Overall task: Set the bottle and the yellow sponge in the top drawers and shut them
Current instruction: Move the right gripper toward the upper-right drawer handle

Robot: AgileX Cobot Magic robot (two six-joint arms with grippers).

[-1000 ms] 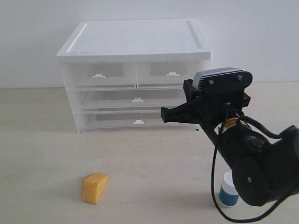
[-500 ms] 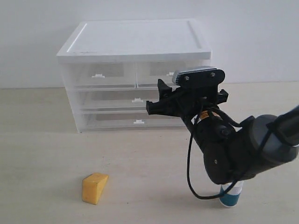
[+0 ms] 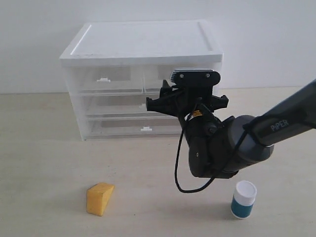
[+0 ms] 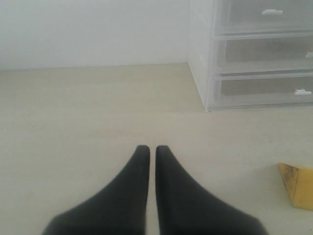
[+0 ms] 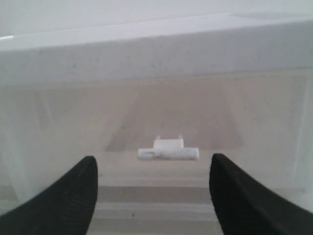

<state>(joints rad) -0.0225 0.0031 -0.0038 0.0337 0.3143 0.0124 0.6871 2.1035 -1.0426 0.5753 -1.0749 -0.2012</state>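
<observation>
Both top drawers look shut, and the right gripper is squared up to the right top drawer, jaws spread wide with nothing in them, one to each side of its little white clip handle and not touching it. That drawer looks like thin clear plastic, light and likely to slide easily. The clip is the only hold, small and probably slick, so I would pinch it squarely with the fingertips and pull straight. The white-topped cabinet seems light too and might creep forward. In the exterior view the forearm runs up from about four o'clock, wrist level, fingers pointing into the cabinet front. The left top drawer has nothing near it. The yellow sponge lies on the table at about seven o'clock from the cabinet. It looks soft and nearly weightless, best taken gently across its flat sides. The bottle stands upright at about five o'clock, stiff, smooth and easy to tip, so grasp the body below the cap. The left gripper is held nearly level, well above bare table, jaws nearly together on nothing, well short of the sponge.
</observation>
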